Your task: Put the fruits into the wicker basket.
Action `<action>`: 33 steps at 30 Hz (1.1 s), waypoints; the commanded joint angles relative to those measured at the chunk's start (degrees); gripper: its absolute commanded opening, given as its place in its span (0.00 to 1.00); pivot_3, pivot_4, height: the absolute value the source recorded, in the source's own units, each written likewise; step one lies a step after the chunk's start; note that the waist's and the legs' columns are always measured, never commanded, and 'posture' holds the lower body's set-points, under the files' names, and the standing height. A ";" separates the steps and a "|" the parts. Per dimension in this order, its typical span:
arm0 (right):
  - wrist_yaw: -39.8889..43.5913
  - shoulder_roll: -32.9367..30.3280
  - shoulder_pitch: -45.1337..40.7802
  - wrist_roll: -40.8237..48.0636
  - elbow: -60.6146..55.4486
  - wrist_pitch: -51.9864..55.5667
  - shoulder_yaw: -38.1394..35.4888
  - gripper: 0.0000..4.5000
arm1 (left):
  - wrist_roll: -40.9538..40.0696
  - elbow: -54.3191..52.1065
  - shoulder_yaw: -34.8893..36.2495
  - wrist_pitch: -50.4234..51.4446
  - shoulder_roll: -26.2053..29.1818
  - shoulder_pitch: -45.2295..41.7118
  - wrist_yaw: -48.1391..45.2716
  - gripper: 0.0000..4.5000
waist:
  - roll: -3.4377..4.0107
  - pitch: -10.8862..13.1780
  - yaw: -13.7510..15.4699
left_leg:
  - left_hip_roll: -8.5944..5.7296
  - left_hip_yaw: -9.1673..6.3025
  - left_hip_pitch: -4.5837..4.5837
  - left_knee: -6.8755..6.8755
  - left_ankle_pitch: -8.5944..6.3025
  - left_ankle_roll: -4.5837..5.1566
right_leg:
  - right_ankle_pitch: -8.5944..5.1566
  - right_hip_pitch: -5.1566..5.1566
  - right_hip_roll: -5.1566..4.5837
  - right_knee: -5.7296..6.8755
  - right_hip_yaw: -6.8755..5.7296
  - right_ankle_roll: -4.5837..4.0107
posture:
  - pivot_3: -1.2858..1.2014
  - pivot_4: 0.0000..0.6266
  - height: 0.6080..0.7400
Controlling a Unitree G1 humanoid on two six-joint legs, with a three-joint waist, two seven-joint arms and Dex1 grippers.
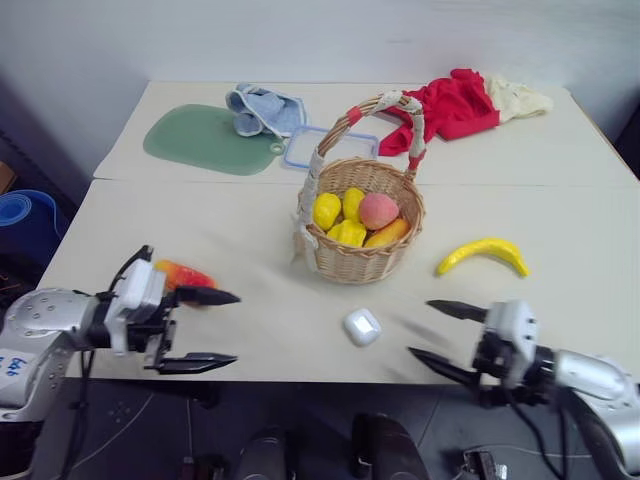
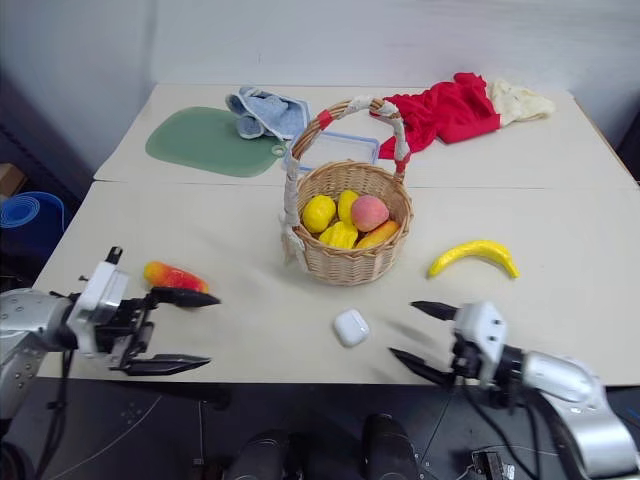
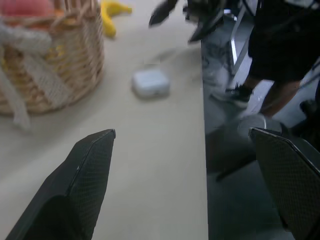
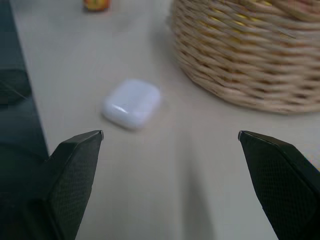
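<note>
Mango (image 2: 172, 275) and banana (image 2: 474, 254) lie outside the basket (image 2: 347, 262), both claws, left (image 2: 181, 331) and right (image 2: 421, 338), wide open and empty, so next comes a grab.

There was one wicker basket (image 2: 346, 235) holding three yellow lemons (image 2: 318, 213), one pink peach (image 2: 369, 212) and one orange fruit (image 2: 378, 236). On the table (image 2: 560, 230) lay one banana (image 2: 473, 254), one mango (image 2: 172, 275), one white case (image 2: 351, 327), one green mat (image 2: 200, 142), one clear container (image 2: 335, 148), and three cloths: blue (image 2: 265, 110), red (image 2: 450, 110), cream (image 2: 518, 100)
</note>
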 commanded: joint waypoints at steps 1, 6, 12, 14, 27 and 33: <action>-9.19 5.12 -3.05 -3.48 -5.00 6.56 7.19 0.99 | -1.43 -1.94 2.39 1.16 0.72 1.26 0.37 1.00 | -0.02 -0.03 -0.07 | -0.01 0.00 0.02 -0.01 0.00 0.00 | 0.00 0.01 0.00 0.00 0.00 0.00 | 0.52 0.24 1.00; -19.29 13.87 -11.11 -14.39 0.68 8.96 16.16 0.99 | -0.24 -2.36 2.45 -0.05 0.79 2.98 -0.65 1.00 | -0.02 -0.02 -0.23 | -0.06 0.06 -0.13 0.06 0.00 0.03 | -0.03 -0.10 0.08 -0.09 -0.04 -0.05 | 0.52 0.24 1.00; -21.83 16.36 -15.30 -19.42 9.23 10.90 18.42 0.99 | 3.38 0.08 -1.28 -4.30 -0.66 0.90 -2.04 1.00 | -0.08 -0.06 0.17 | -0.23 0.05 -0.29 0.08 0.03 0.20 | -0.02 -0.11 0.12 -0.13 -0.07 -0.04 | 0.52 0.24 1.00; -19.77 14.95 -14.25 -19.45 8.61 11.38 19.51 0.96 | 3.78 0.97 -1.92 -4.79 -1.03 -0.21 -2.29 1.00 | -0.13 -0.09 0.02 | -0.21 0.05 -0.32 0.11 0.05 0.23 | -0.02 -0.10 0.15 -0.12 -0.09 -0.03 | 0.52 0.24 1.00; -9.77 11.36 -0.68 -8.97 -4.31 5.47 12.00 0.53 | 5.64 4.24 -7.94 -6.54 -4.74 -5.74 -4.26 1.00 | -0.23 -0.17 0.10 | -0.12 0.02 -0.30 0.07 0.02 0.27 | 0.00 -0.02 0.34 -0.16 -0.15 0.00 | 0.52 0.24 1.00; -12.35 10.76 7.39 5.02 -6.79 2.82 -16.70 0.53 | 2.51 -0.87 -8.55 -2.85 -8.72 -5.24 0.24 1.00 | -0.25 -0.16 0.16 | -0.13 0.07 -0.28 0.13 0.02 0.31 | 0.07 0.04 0.37 -0.22 -0.13 0.14 | 0.52 0.24 1.00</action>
